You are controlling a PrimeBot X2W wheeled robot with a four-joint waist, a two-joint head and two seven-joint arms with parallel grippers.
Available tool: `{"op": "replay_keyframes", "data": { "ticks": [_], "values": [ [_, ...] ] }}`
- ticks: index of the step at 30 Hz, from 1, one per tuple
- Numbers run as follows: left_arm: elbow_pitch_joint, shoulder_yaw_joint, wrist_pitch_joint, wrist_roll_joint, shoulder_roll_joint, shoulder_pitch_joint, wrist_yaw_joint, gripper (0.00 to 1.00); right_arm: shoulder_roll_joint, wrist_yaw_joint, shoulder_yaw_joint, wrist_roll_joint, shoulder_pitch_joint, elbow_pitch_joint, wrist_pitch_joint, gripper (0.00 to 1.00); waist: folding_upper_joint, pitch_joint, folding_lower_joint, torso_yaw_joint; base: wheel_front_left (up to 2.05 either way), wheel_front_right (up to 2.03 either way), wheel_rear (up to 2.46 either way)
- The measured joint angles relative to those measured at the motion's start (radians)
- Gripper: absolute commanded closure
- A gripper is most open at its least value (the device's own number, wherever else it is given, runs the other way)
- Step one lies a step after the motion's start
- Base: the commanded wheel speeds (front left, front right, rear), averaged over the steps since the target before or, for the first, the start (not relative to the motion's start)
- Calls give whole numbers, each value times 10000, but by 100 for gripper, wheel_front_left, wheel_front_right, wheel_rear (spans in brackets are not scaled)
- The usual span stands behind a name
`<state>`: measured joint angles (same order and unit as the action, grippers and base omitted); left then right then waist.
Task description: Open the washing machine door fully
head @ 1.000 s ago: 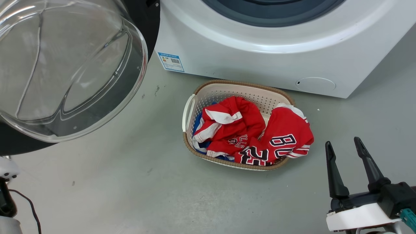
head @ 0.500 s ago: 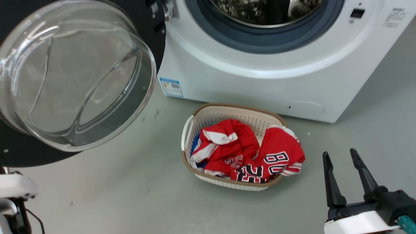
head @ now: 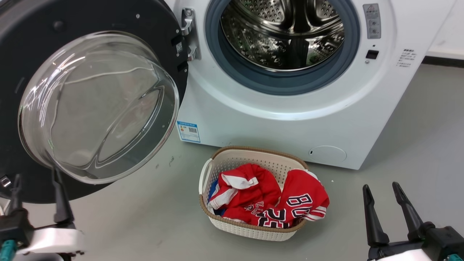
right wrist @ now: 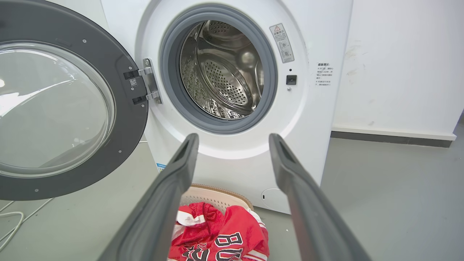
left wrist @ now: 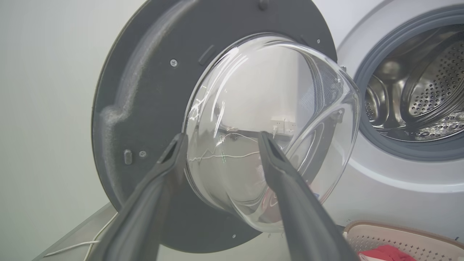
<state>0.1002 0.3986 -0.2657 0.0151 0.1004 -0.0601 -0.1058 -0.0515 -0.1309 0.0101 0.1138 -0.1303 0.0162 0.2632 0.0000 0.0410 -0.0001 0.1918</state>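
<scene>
The white washing machine [head: 290, 127] stands ahead with its steel drum [head: 282, 32] exposed. Its door [head: 159, 43], a black disc with a bulging clear glass bowl [head: 98, 105], hangs swung out to the left on its hinge [head: 190, 34]. My left gripper [head: 36, 175] is open at the lower left, just below the door's lower rim and holding nothing. In the left wrist view the left gripper [left wrist: 221, 136] points at the door [left wrist: 145, 90] and its bowl, apart from it. My right gripper [head: 380, 186] is open and empty at the lower right, over bare floor, and the right wrist view shows it [right wrist: 233, 136] facing the machine [right wrist: 311, 108].
A cream laundry basket [head: 232, 159] with red jerseys [head: 297, 203] sits on the grey floor just in front of the machine. A white cable [right wrist: 11, 221] lies on the floor under the door. A white wall with a dark baseboard [right wrist: 391, 139] runs to the right.
The head camera has tilted up, so the drum and hinge have come into view and everything has slid down the picture. My left gripper's fingers now show at the lower left.
</scene>
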Motion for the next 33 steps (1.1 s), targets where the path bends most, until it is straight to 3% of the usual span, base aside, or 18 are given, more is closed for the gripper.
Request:
{"op": "replay_keyframes", "data": {
  "ticks": [10,33],
  "values": [
    [-1166,-1605,0,151,-401,982,33,0,2,0,77,167,-251,121,0,0,0,-436,0,-312,0,0,0],
    [-1335,-3789,0,-499,-489,1800,591,0,0,0,75,188,-406,719,0,0,0,-497,0,-1719,0,0,0]
  ]
}}
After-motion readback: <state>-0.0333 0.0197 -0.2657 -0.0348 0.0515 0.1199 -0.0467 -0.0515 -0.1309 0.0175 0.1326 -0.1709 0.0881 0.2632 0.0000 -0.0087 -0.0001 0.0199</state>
